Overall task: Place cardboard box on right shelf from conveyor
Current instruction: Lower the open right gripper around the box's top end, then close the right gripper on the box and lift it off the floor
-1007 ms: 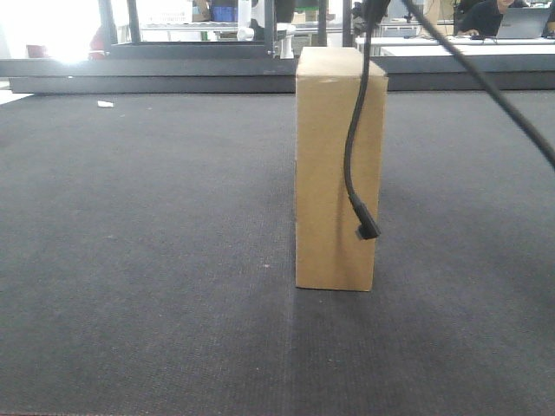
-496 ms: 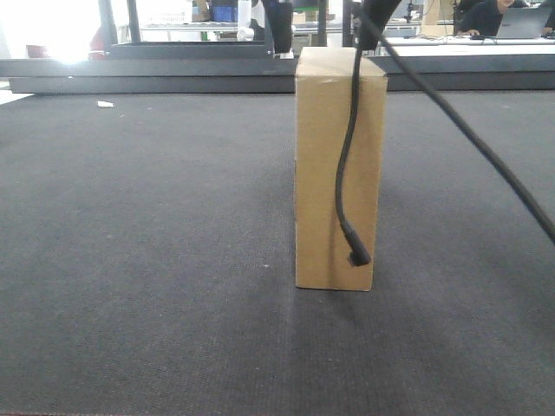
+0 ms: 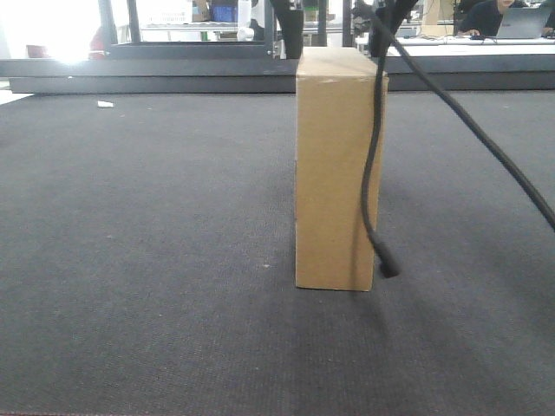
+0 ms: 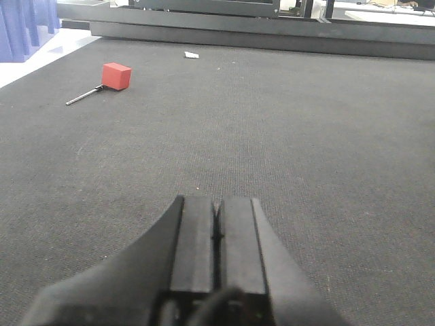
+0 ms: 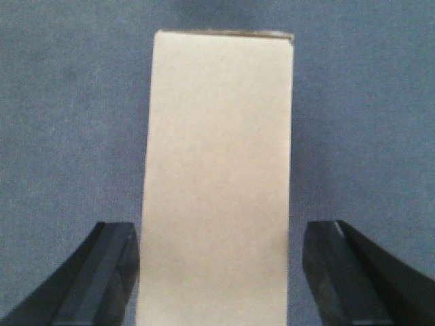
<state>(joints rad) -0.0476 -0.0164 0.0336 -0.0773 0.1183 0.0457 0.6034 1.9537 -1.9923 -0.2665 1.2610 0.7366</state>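
Exterior front-facing view. Plain tan rectangular cardboard box (image 3: 334, 169), slim and tall, stands upright on end near the middle of the wide dark grey woven-textured conveyor (image 3: 139, 260); its faces are unmarked. Dark rail (image 3: 156, 74) runs along the belt's far edge. Thin black cable (image 3: 375, 156) hangs down in front of the box near one vertical edge, its plug end (image 3: 388, 264) low beside the box's bottom corner. Small white scrap (image 3: 105, 104) lies on the belt towards the rail, well apart from the box. Right gripper (image 3: 337, 43) enters at the top of the frame, one dark finger on either side of the box's top; contact cannot be told from here. Seated person at a laptop (image 3: 490, 16) is in the background.

Left wrist view. Left gripper (image 4: 216, 251) has two black fingers pressed flat together with nothing between them, low over bare belt. Small red block (image 4: 116, 75) with a thin metal rod (image 4: 83, 98) lies on the belt well ahead and to one side.

Right wrist view. Tan top face of the box fills the centre, with belt around it. Right gripper fingers are spread wide and straddle the box. One finger is just beside its edge and the other shows a narrow gap. Whether either finger touches cannot be told.
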